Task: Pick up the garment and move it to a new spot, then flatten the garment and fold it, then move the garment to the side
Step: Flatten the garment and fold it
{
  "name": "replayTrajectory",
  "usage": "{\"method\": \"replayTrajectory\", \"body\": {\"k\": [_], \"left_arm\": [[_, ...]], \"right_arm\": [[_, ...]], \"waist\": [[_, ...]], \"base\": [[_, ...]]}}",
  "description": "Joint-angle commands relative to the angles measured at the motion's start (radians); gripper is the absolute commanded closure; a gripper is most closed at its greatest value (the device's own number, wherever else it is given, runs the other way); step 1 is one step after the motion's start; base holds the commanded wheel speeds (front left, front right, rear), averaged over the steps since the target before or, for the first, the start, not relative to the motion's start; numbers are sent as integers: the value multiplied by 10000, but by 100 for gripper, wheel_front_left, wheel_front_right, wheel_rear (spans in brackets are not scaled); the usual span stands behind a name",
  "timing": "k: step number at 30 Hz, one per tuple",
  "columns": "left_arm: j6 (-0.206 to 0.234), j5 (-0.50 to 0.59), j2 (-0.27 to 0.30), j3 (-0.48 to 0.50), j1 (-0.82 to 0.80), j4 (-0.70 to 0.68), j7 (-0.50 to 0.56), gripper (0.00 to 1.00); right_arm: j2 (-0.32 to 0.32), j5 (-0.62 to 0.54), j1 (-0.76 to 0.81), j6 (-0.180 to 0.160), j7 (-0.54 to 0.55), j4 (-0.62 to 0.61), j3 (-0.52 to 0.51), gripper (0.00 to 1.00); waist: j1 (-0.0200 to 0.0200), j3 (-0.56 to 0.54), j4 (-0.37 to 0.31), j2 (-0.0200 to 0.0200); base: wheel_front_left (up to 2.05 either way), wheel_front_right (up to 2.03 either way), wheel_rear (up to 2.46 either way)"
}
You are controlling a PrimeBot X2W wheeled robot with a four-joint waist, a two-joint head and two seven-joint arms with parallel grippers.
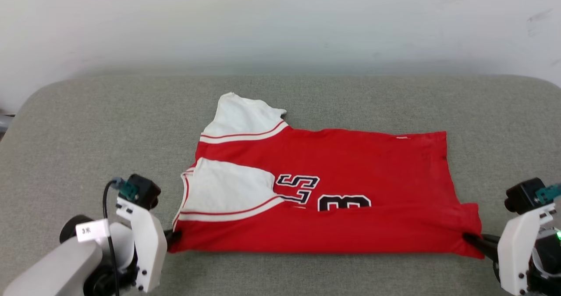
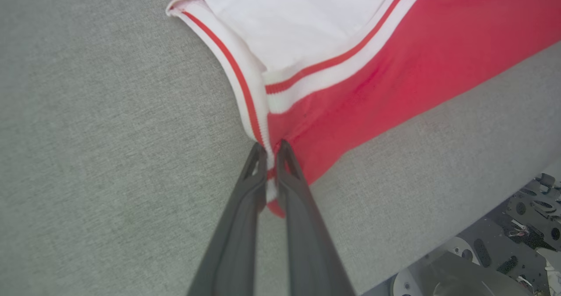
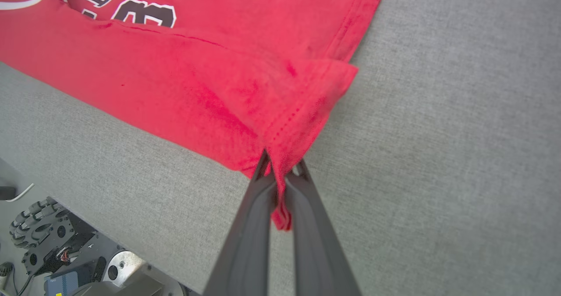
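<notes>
- At lower left, left gripper (image 1: 172, 237) clamps the garment (image 1: 324, 190) corner.
- At lower right, right gripper (image 1: 471, 239) pinches the opposite corner, likely to pull the folded near edge towards the robot.

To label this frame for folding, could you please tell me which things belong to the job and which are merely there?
Job: red basketball jersey; left gripper, shut on its striped corner; right gripper, shut on its hem corner.
Merely there: grey fabric-covered surface; pale wall; robot's wheeled base.
</notes>
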Motion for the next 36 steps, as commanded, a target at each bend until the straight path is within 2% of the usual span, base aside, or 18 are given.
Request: {"method": "replayTrajectory", "body": {"k": [1,10,15,21,22,23,24,30,36], "left_arm": [[145,-78,123,42,269,-184,-66,100],[784,-419,501,-47,1534,-967,-230,100],[911,-576,371,-120,1833,-725,-235,100],[836,-639,50,-233,1958,-135,-372,100],[874,-588,25,-204,1930,-52,-473,52],[912,-513,33,-162,1882,24,-592,0],[894,-465,55,-144,1844,48,-672,0],[1056,-206,321,209,1498,-302,-1300,0],[1539,447,393,759,955,-467,-2563,0]], "right_arm": [[-126,92,253,-8,-25,-135,-119,100],[-393,-113,1636,-9,440,-675,-870,100],[-12,-372,1983,-11,647,-357,-1068,100],[497,-687,2052,-13,543,206,-995,100],[567,-694,2029,-13,438,230,-1044,89],[615,-728,1994,-13,305,230,-1121,5],[631,-780,1965,-13,156,220,-1209,0],[891,-1224,1862,-10,-1235,-316,-2078,0],[1877,-2522,1700,-8,-3108,-930,-3416,0]], "waist": [[0,-50,13,0],[0,119,11,0],[0,365,-8,0],[0,477,14,0],[0,454,17,0],[0,410,20,0],[0,355,27,0],[0,31,42,0],[0,-66,-38,0]], "base": [[0,0,0],[0,0,0],[0,0,0],[0,0,0],[0,0,0],[0,0,0],[0,0,0],[0,0,0],[0,0,0]]}}
